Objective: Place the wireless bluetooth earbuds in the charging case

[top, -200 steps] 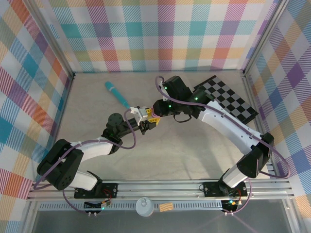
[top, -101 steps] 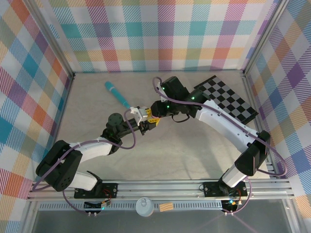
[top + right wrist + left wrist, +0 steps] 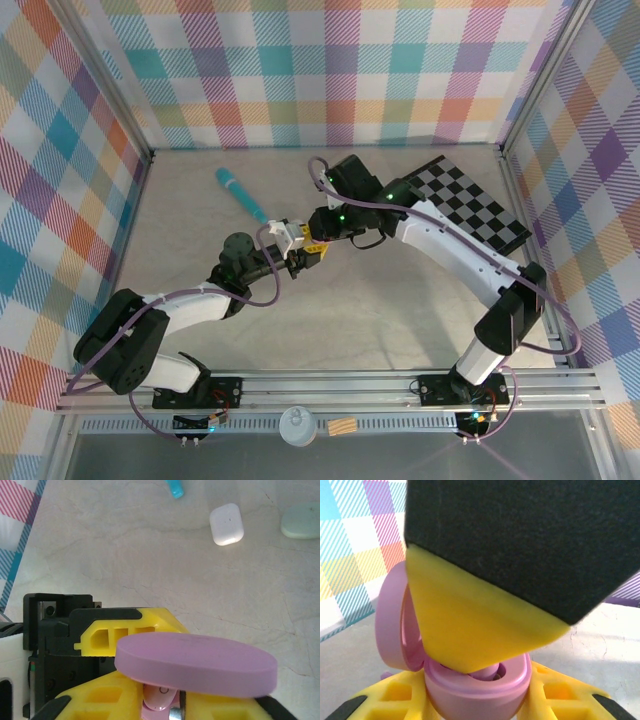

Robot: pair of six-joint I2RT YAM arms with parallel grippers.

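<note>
My left gripper [image 3: 298, 254] is shut on a purple charging case [image 3: 477, 692], its lid [image 3: 389, 625] hinged open to the left. Its yellow fingers [image 3: 395, 700] flank the case body. My right gripper [image 3: 318, 236] comes down on the case from above, and one of its yellow fingers [image 3: 470, 625] covers most of the opening. A purple earbud [image 3: 160, 698] sits between the right gripper's fingers [image 3: 95, 700], just under the lid's edge [image 3: 195, 664]. In the left wrist view, part of the earbud [image 3: 487, 672] shows in the case's cavity.
A white case [image 3: 226, 524] and a pale green case [image 3: 300, 521] lie shut on the table beyond the grippers. A teal stick [image 3: 240, 193] lies at the back left. A checkerboard [image 3: 470, 205] sits at the back right.
The right arm has shifted slightly left, its elbow swinging in. Both grippers stay together at the case. The left arm has barely moved.
</note>
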